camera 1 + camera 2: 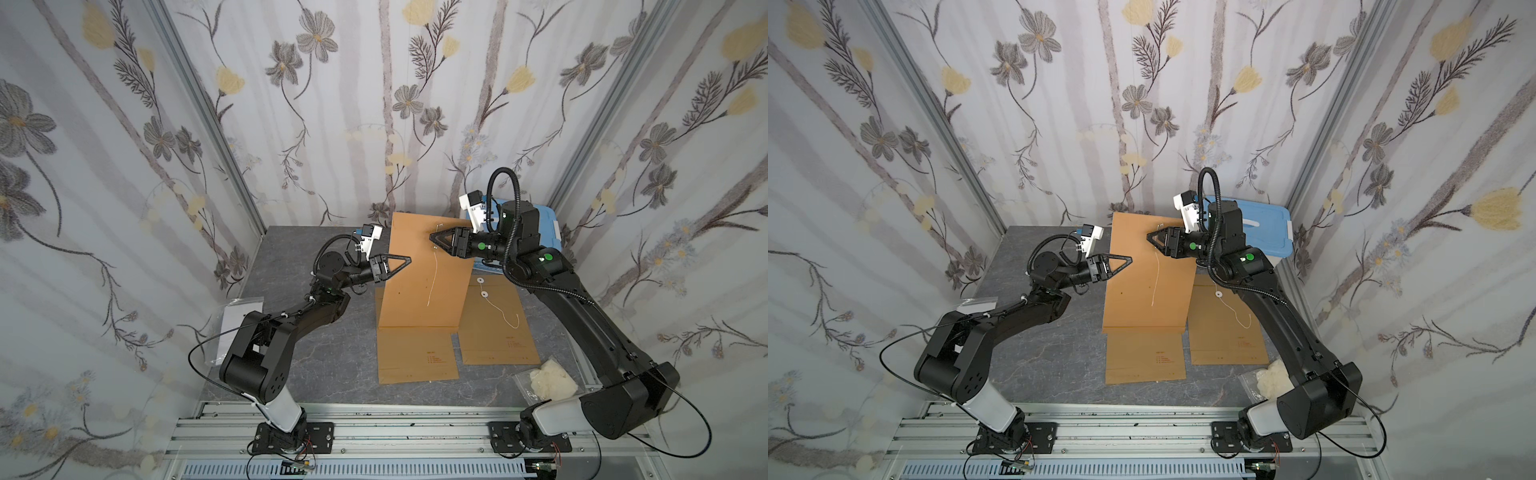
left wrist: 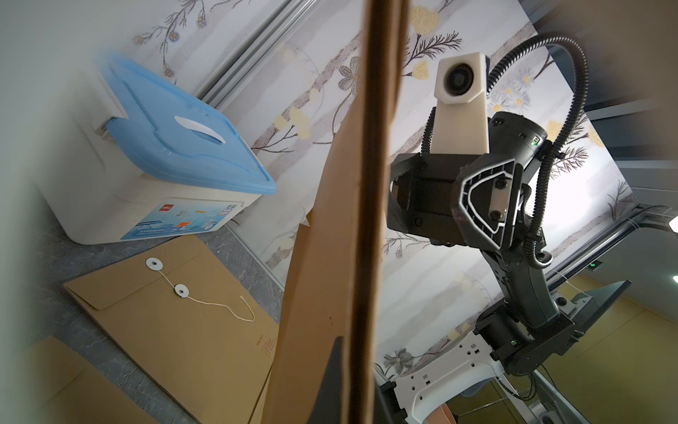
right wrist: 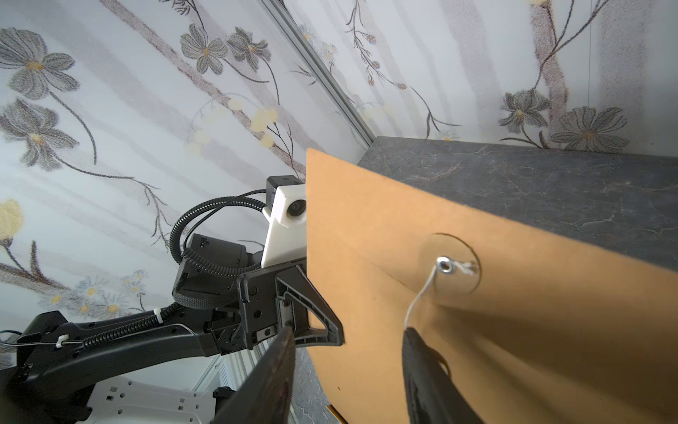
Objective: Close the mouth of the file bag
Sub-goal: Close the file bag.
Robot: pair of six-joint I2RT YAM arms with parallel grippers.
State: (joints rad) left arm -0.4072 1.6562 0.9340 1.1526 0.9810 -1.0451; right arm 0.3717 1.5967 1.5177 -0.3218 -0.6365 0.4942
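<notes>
So, here's what's bugging me about this one:

- The file bag (image 1: 424,286) is standing tilted up off the table (image 1: 316,365), in the middle between the two arms. Its lower edge is meeting a flat brown piece (image 1: 415,357) lying on the table, and I'm not managing to tell whether that's the same bag bent over or another one.
- The left gripper (image 1: 405,262) is clamping fully down on the bag's side edge, and nothing else is propping the bag up. With thin paper in a one-sided pinch, I'm guessing it's liable to slide out or flop over.
- The right gripper (image 1: 433,237) is sitting about half open at the eyelet (image 3: 445,266) near the top of the bag, gripping nothing as far as I'm seeing. The string (image 1: 432,282) is running past one finger (image 3: 425,370) and hanging loose down the bag's face.
- If those jaws are closing off-line, they're probably missing the string or catching paper instead.
- Pushing into the panel is likely bowing it away, since nothing is backing it.
- Tugging hard is risking a torn eyelet, or a bag yanked out of the left pinch.
- A second envelope (image 1: 496,320) with its own string is lying just beside, so snagging that one is possible too.
</notes>
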